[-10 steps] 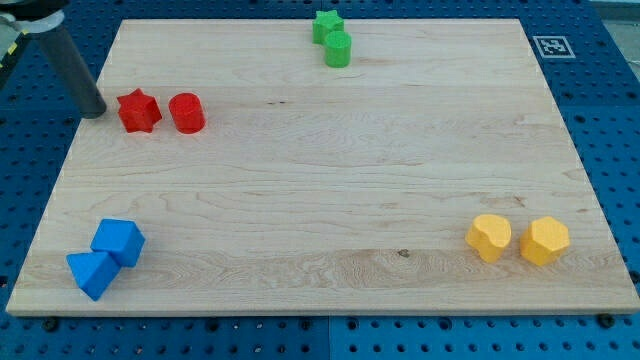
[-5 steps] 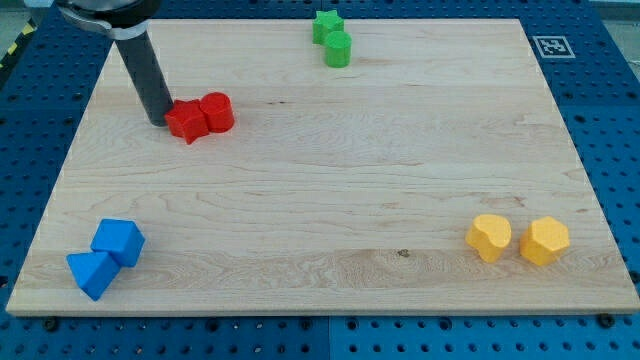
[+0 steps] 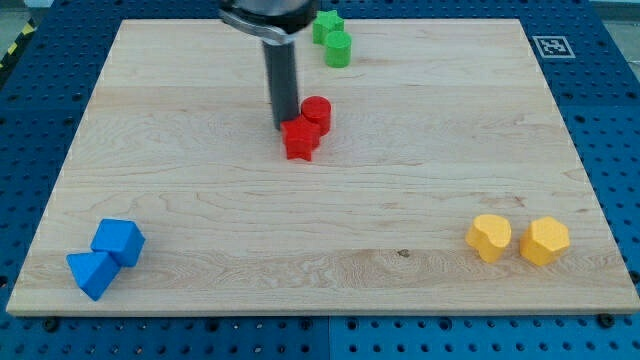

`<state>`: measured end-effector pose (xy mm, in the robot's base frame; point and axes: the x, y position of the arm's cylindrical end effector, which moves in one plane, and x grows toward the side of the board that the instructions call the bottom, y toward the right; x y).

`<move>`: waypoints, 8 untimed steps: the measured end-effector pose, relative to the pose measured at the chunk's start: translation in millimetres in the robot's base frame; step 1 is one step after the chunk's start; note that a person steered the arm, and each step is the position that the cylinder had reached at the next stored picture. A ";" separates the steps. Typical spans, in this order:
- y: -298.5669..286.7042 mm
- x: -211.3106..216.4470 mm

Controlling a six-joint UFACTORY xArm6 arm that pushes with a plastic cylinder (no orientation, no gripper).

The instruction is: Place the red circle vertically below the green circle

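Observation:
The red circle (image 3: pixel 317 112) sits on the wooden board, touching the red star (image 3: pixel 300 139) just below and left of it. The green circle (image 3: pixel 338 49) stands near the view's top, touching the green star (image 3: pixel 326 25) above it. The red circle lies below the green circle, slightly to its left. My tip (image 3: pixel 284 125) is against the left side of the red pair, touching the star's upper left.
A blue cube (image 3: pixel 120 241) and a blue triangle (image 3: pixel 90 274) sit at the board's bottom left. Two yellow blocks (image 3: pixel 489 238) (image 3: pixel 545 241) sit at the bottom right. A marker tag (image 3: pixel 553 46) is at the top right corner.
My tip has swept to the view's right, pushing the red star and red circle from the board's left to the upper middle, below the green blocks.

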<state>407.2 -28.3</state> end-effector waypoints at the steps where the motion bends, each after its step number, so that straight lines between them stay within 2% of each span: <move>1: 40.6 19.1; 4: 64.5 21.6; 8: 64.5 -32.0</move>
<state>375.2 36.2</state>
